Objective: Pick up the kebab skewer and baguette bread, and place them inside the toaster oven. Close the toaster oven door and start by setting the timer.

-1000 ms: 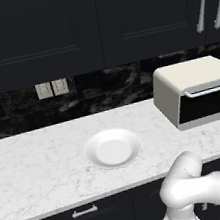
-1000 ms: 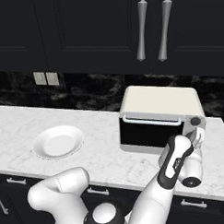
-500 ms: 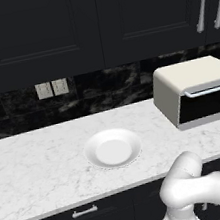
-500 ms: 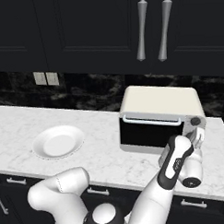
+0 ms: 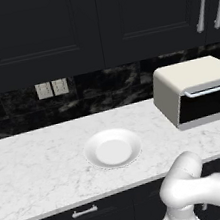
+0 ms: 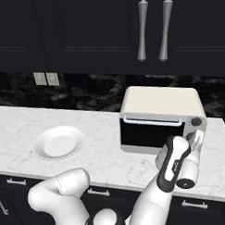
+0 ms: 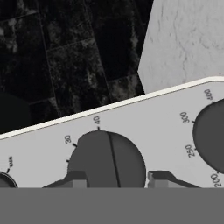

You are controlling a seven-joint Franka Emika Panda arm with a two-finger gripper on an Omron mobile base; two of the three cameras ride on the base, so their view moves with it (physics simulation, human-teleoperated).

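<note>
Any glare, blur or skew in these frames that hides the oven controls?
Hand view: rolled, so the cream-white toaster oven's panel runs slanted, its dark round timer knob sharp and numerals legible. Right base view: even flat light, no glare on the dark glass door. Left base view: soft, slightly blurry render.

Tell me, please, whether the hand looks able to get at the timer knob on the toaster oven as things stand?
Probably yes. The hand sits right at the dark knob on the toaster oven control panel, one fingertip on each side, with nothing between them. The oven door is shut and out of the way.
</note>
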